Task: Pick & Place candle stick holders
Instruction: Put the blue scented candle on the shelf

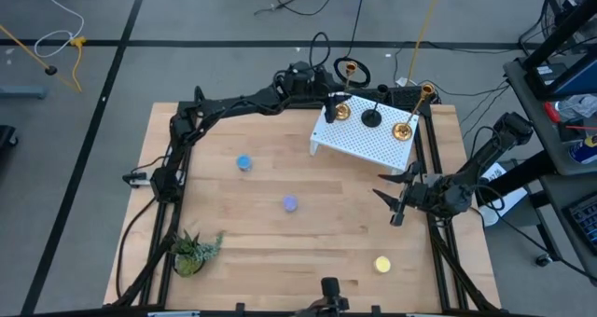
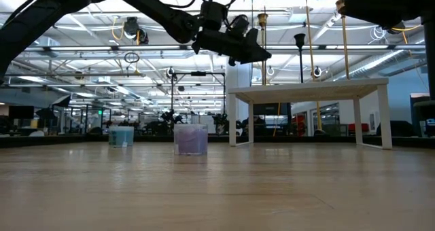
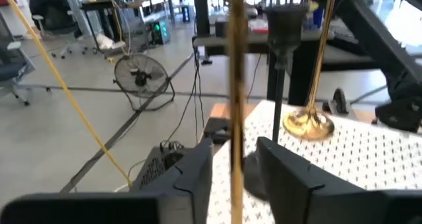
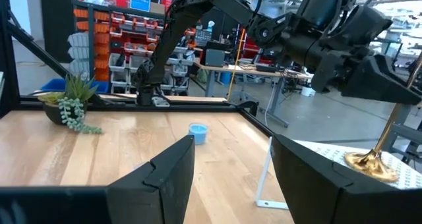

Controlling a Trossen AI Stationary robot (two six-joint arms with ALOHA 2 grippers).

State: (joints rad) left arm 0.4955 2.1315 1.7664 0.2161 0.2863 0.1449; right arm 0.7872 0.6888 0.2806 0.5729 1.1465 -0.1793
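So the white perforated stand (image 1: 368,142) sits in the upper right part of the table (image 1: 280,252) in the high view, and three tall candle stick holders are on it: a brass holder (image 1: 341,110) at the stand's left end, a black holder (image 1: 371,117) in the middle, and a second brass holder (image 1: 404,128) toward the right end. The left gripper (image 1: 332,110) is up at that left end, and in the left wrist view its fingers (image 3: 188,171) sit on either side of the brass stem, slightly spread, so whether they're actually pinching it I can't tell. The right gripper (image 1: 395,198) hangs over bare table just below the stand's right end, fingers spread wide with nothing between them. The low round ones are scattered on the wood: the blue holder (image 1: 244,162) centre-left, the lilac holder (image 1: 290,203) near the middle, the yellow holder (image 1: 382,264) lower right. A small green plant (image 1: 194,250) sits lower left.
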